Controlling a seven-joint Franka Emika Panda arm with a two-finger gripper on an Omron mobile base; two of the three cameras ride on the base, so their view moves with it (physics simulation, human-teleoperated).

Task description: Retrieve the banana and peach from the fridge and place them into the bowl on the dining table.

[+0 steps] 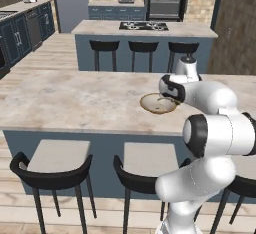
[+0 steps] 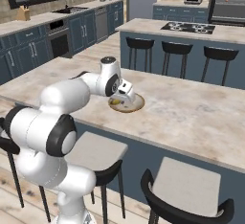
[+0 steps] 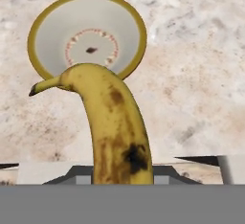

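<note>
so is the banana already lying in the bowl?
No. In the hand view the banana rises from the tool at the bottom edge, its stem end overlapping the rim of the empty bowl on the table.

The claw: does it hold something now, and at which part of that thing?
The claw holds the banana around its middle, above the bowl.

No text, label, brand, number or sign can be read on anything here
</note>
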